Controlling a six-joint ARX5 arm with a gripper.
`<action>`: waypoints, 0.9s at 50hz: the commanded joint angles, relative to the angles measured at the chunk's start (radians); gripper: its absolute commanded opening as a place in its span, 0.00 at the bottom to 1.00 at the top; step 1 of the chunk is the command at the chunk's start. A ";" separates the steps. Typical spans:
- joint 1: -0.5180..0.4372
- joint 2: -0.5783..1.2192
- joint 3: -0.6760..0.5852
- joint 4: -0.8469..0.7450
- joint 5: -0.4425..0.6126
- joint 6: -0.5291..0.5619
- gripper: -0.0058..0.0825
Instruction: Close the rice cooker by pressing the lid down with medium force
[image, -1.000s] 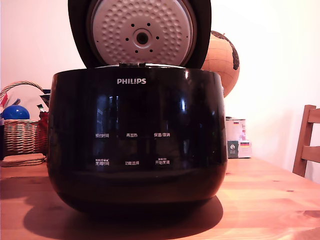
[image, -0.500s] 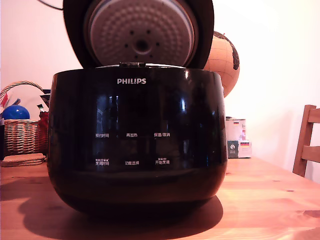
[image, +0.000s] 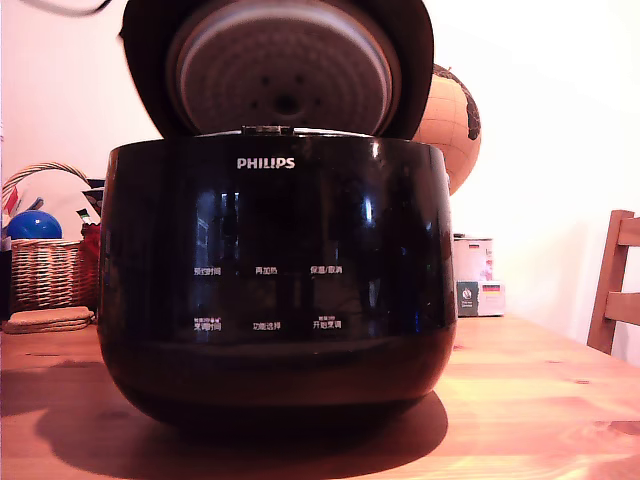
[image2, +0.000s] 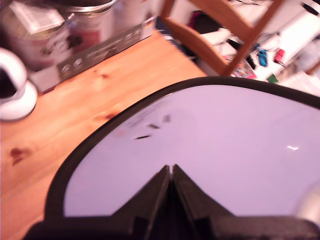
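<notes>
The rice cooker (image: 275, 290) is a large glossy black pot with a white PHILIPS logo, filling the middle of the exterior view on a wooden table (image: 540, 400). Its lid (image: 280, 70) stands partly raised behind the body, tilted forward, showing a white dimpled underside with a central hole. In the wrist view the lid's glossy top (image2: 210, 145) fills the lower right of the frame, reflecting pale light. My gripper (image2: 171, 169) is shut, its two dark fingertips together and resting against that top surface. The arm does not show in the exterior view.
An orange globe (image: 450, 120) stands behind the cooker at the exterior view's right, with a small box (image: 475, 275) and a wooden chair (image: 615, 290) further right. A wicker basket (image: 40, 265) with a blue ball sits at the left. The wrist view shows a white round device (image2: 15, 85) and metal tins (image2: 85, 30).
The lid has tipped further forward and down over the last second; its underside looks more foreshortened and the central hole sits lower.
</notes>
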 joint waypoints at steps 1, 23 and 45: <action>-0.017 -0.021 -0.074 0.019 -0.025 -0.027 0.04; -0.089 -0.188 -0.328 0.262 -0.182 -0.094 0.04; -0.179 -0.280 -0.550 0.489 -0.343 -0.148 0.04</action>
